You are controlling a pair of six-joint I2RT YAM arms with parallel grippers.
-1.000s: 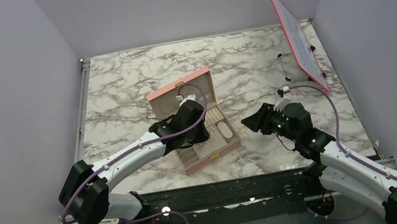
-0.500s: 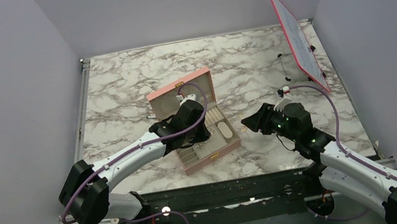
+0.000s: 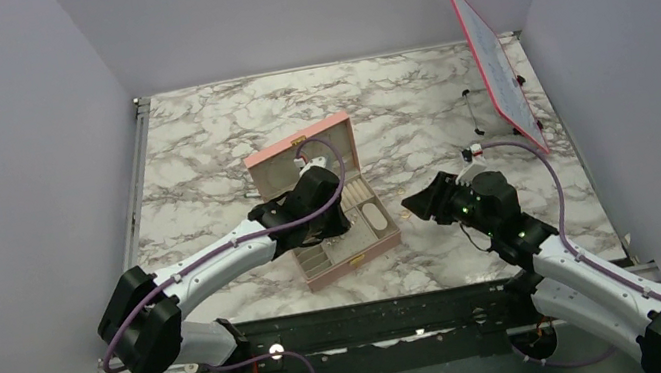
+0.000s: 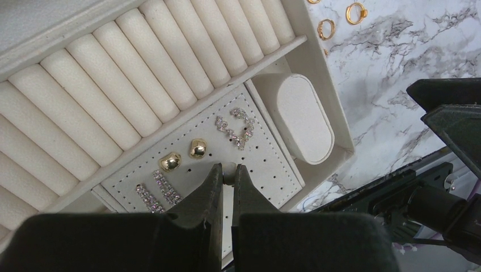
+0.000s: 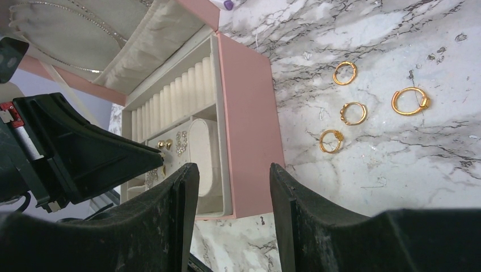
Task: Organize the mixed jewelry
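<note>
The mixed jewelry is split between table and box. Several gold rings (image 5: 353,113) lie on the marble right of the pink box (image 5: 249,124); two of them (image 4: 325,27) show in the left wrist view. Inside the box, two gold studs (image 4: 170,162) and sparkly earrings (image 4: 237,126) sit on the perforated pad. My left gripper (image 4: 228,170) hangs over that pad, shut on a small pale round earring piece (image 4: 229,175). From above, my left gripper (image 3: 334,228) is over the box's front half. Right of the box, my right gripper (image 5: 233,170) hovers open and holds nothing.
The box (image 3: 342,207) stands with its lid (image 3: 299,156) up, ring rolls (image 4: 142,73) and an oval cushion (image 4: 300,116) inside. A pink-framed board (image 3: 494,68) leans at the back right. The table's front edge runs just below the box.
</note>
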